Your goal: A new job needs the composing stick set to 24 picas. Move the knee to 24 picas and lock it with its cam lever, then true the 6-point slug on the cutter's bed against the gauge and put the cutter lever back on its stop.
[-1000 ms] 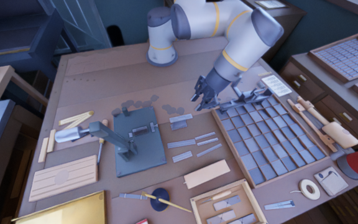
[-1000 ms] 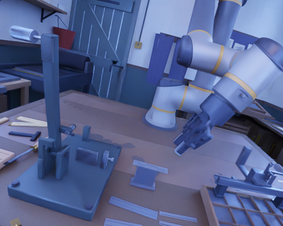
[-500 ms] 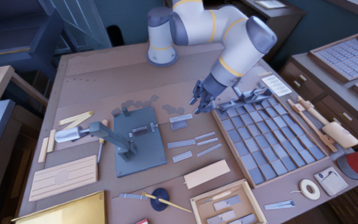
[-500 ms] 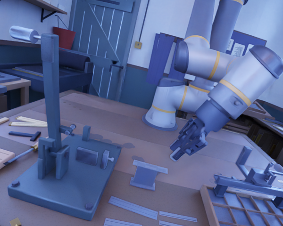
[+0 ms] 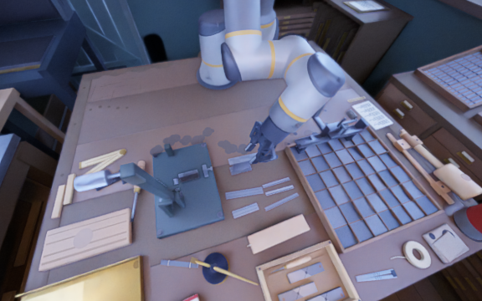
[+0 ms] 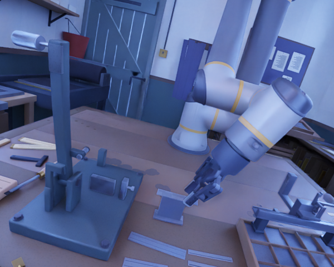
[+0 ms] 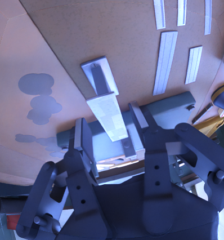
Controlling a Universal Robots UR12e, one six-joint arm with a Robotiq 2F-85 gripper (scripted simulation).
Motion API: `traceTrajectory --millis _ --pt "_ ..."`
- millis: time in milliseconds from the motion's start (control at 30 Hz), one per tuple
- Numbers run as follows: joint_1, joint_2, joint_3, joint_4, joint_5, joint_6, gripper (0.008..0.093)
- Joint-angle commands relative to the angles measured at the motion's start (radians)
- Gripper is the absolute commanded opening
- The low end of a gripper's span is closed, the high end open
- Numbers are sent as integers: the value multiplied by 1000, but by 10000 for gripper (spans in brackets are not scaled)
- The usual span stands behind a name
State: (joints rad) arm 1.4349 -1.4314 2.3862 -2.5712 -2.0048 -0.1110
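Observation:
The composing stick (image 5: 336, 130) (image 6: 299, 214) rests along the back edge of the type case on the right, with its knee and cam lever on top. The slug cutter (image 5: 184, 188) (image 6: 75, 201) sits on its grey base at table centre, its lever (image 5: 111, 177) (image 6: 59, 115) raised, a small dark block on the bed beside the gauge (image 6: 124, 188). My gripper (image 5: 257, 154) (image 6: 195, 196) (image 7: 111, 132) is open and empty. It hangs at the right end of a small grey angle bracket (image 5: 241, 164) (image 6: 170, 207) (image 7: 103, 98), between cutter and stick.
The big type case (image 5: 360, 184) fills the right side of the table. Loose metal strips (image 5: 262, 194) (image 7: 164, 62) lie in front of the bracket. Wooden furniture pieces (image 5: 85, 239), a tray (image 5: 306, 278) and hand tools (image 5: 433, 169) ring the table edges.

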Motion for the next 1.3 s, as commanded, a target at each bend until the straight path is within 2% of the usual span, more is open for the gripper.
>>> traceTrajectory --millis 0,1267 --pt "0 0 -1 -2 0 0 480" --pt "-17 38 14 -62 1 -19 480"
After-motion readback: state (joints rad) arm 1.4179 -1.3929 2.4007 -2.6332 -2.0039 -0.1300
